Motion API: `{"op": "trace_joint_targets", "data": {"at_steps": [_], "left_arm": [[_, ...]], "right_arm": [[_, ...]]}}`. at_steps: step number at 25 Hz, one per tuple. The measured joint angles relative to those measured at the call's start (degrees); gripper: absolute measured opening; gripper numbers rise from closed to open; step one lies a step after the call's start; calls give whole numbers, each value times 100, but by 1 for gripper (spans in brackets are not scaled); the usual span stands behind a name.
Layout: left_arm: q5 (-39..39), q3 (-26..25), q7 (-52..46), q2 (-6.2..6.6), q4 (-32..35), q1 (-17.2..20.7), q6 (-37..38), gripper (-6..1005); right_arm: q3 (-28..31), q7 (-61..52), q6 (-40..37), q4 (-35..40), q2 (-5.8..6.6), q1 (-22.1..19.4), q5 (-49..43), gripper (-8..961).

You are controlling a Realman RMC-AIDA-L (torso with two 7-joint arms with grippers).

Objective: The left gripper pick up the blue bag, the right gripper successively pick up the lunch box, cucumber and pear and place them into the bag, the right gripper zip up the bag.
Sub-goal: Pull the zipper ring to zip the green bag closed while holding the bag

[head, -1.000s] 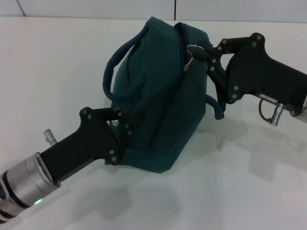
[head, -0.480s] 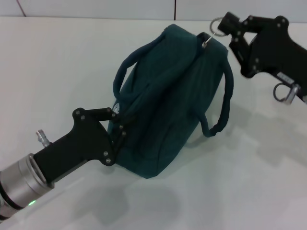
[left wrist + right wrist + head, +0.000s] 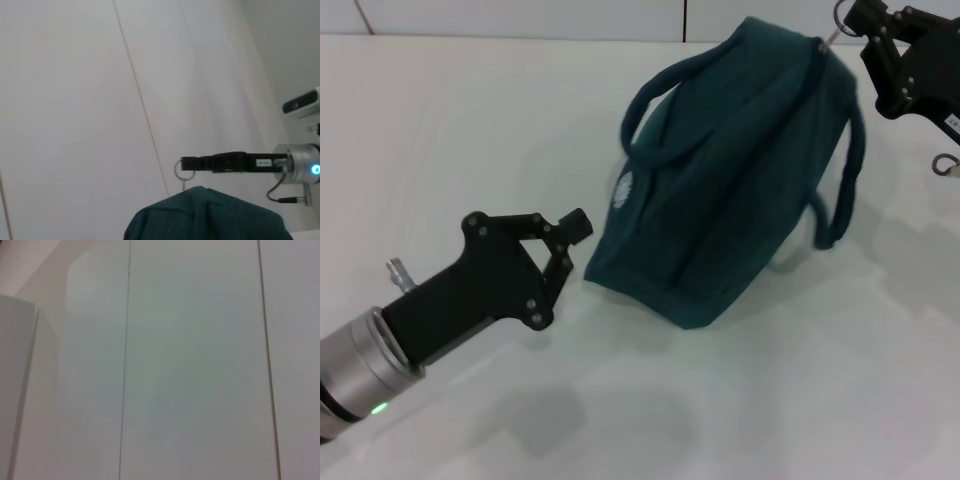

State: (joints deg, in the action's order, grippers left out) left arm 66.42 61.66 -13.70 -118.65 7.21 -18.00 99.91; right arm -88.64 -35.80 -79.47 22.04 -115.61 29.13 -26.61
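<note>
The blue bag [image 3: 730,190] lies tilted on the white table [image 3: 440,130], its zipper closed along the top and its handles [image 3: 665,110] hanging loose. My right gripper [image 3: 855,22] is at the bag's far upper corner, shut on the metal zipper pull [image 3: 832,32]. The left wrist view shows the same right gripper [image 3: 189,164] holding the pull ring [image 3: 182,171] above the bag's top [image 3: 210,215]. My left gripper [image 3: 573,236] sits just left of the bag, apart from it, fingers slightly open and holding nothing. The lunch box, cucumber and pear are out of view.
A pale panelled wall [image 3: 520,18] rises behind the table's far edge. The right wrist view shows only that wall [image 3: 190,365]. Bare table surface spreads to the left and in front of the bag.
The right gripper pulled the zipper pull to the right, dragging the bag that way. The left gripper let go of the bag's corner and now stands free of it.
</note>
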Motion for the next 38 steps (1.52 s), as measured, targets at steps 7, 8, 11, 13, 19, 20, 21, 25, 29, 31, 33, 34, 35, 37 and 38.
{"op": "trace_joint_targets", "data": {"at_steps": [7,8,11,13,19,20,21,25,29,31,33,34,35,37,38], "left_arm": [[-218,-9,-668,54,161,-48,18,9],[-365,-12,-774,17,199,-45,33,-1],[-939,-12,-678,-118,150,-31,33,17],[-1331,2,-389,-175,-144,-107,96,29],[-1358,54,-986,-125,-338,-363,410,64],[-1258,58,-1347,-93,-242,-423,395,128],[-1102,60,-1703,-59,-87,-449,366,192],[-135,47,-3985,165,1217,-587,129,375],[424,32,-5374,141,2178,-766,-279,531],[624,43,-5658,56,2415,-843,-480,604],[888,57,-5867,-54,2588,-968,-742,676],[981,80,-5904,-83,2608,-1016,-823,674],[1070,144,-5954,-98,2612,-1094,-928,672],[1174,368,-6059,-103,2584,-1241,-1157,669],[1184,455,-6091,-101,2579,-1274,-1234,667]], "right_arm": [[-2,-173,-55,-118,-1,11,-7,18],[-20,-174,-64,-119,-6,17,-19,19],[-62,-173,-71,-92,-22,46,-47,23],[-76,-174,-78,-81,-32,58,-53,25],[-130,-204,-181,-73,-30,44,-53,32],[-132,-206,-194,-73,-28,35,-53,33],[-134,-207,-222,-72,-28,27,-54,34],[-137,-208,-339,-73,-29,15,-55,39],[-147,-208,-377,-73,-30,18,-57,43],[-156,-208,-402,-73,-31,29,-59,45],[-180,-208,-410,-72,-31,32,-60,48],[-196,-208,-411,-73,-31,39,-60,49],[-202,-208,-411,-75,-31,44,-61,50],[-216,-207,-412,-79,-35,57,-63,52],[-218,-205,-412,-79,-37,56,-64,53]]}}
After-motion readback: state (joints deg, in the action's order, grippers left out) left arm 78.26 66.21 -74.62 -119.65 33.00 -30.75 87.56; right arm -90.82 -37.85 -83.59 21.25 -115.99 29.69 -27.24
